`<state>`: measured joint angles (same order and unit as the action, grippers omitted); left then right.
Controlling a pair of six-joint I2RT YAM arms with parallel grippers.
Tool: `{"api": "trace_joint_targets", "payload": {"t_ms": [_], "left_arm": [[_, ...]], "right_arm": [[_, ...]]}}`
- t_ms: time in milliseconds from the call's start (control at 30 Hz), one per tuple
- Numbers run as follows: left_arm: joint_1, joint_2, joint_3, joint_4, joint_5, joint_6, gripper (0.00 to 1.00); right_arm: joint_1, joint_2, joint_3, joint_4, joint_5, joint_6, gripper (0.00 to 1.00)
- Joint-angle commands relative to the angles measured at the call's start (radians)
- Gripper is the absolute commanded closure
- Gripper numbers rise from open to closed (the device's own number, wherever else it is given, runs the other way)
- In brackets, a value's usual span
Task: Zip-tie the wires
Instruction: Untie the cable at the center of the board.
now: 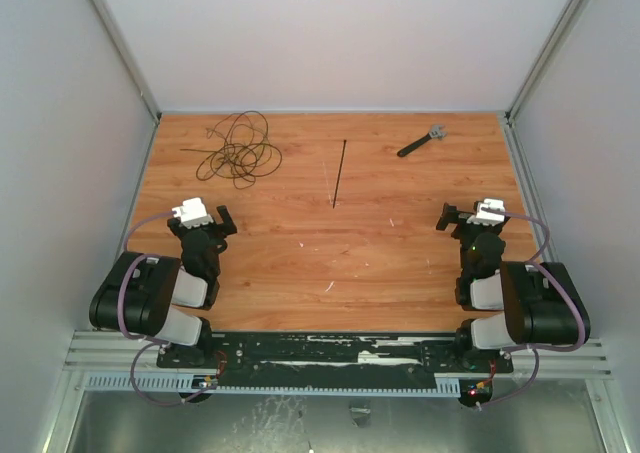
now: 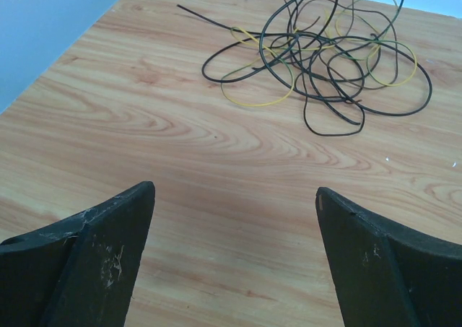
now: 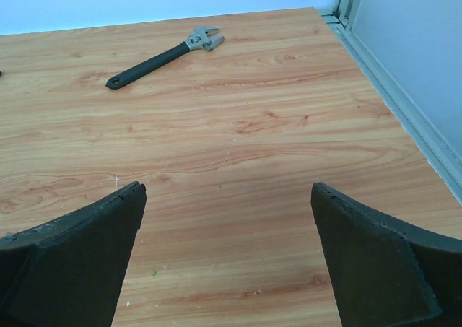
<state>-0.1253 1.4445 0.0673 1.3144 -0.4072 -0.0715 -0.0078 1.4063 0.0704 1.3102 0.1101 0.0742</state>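
Observation:
The wires point(image 1: 240, 148) lie in a loose tangle of dark and yellowish loops at the far left of the wooden table; they also show in the left wrist view point(image 2: 317, 53). The zip tie point(image 1: 339, 173), a short straight black strip, lies at the far middle. My left gripper point(image 1: 222, 220) is open and empty, well short of the wires; its fingers point(image 2: 108, 247) frame bare wood. My right gripper point(image 1: 450, 216) is open and empty at the right; its fingers point(image 3: 86, 247) frame bare wood.
A dark-handled adjustable wrench point(image 1: 420, 141) with a grey head lies at the far right, also in the right wrist view point(image 3: 162, 56). White walls and metal rails point(image 1: 520, 163) close in the table on three sides.

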Motion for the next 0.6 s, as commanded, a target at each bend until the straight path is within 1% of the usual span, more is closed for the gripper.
{"api": "trace_joint_targets", "payload": {"t_ms": [0, 33, 100, 167, 233, 300, 400, 467, 567], "left_arm": [[0.01, 0.0, 0.017, 0.031, 0.002, -0.002, 0.02], [0.01, 0.0, 0.017, 0.031, 0.002, -0.002, 0.02], [0.01, -0.001, 0.017, 0.031, 0.002, -0.002, 0.02], [0.01, 0.0, 0.018, 0.03, 0.002, -0.002, 0.02], [0.01, 0.002, 0.02, 0.028, 0.004, -0.002, 0.02], [0.012, 0.001, 0.021, 0.024, 0.005, -0.004, 0.02], [0.015, 0.002, 0.023, 0.02, 0.011, -0.005, 0.02], [0.014, -0.007, 0.019, 0.03, 0.005, -0.002, 0.02], [0.008, -0.063, 0.058, -0.087, -0.018, 0.0, 0.02]], "right_arm": [[0.012, 0.003, 0.019, 0.02, 0.018, -0.014, 0.01], [0.011, 0.001, 0.021, 0.025, 0.03, -0.01, 0.01], [0.011, -0.03, 0.043, -0.054, 0.055, 0.001, 0.01], [0.01, -0.063, 0.1, -0.172, 0.069, 0.004, 0.01], [0.011, -0.094, 0.183, -0.346, 0.097, 0.015, 0.01], [0.011, -0.114, 0.258, -0.47, 0.103, 0.018, 0.01], [0.01, -0.14, 0.338, -0.602, 0.084, 0.07, 0.01], [0.011, -0.143, 0.402, -0.705, 0.043, 0.113, 0.01], [0.01, -0.121, 0.502, -0.867, -0.006, 0.167, 0.01]]}}
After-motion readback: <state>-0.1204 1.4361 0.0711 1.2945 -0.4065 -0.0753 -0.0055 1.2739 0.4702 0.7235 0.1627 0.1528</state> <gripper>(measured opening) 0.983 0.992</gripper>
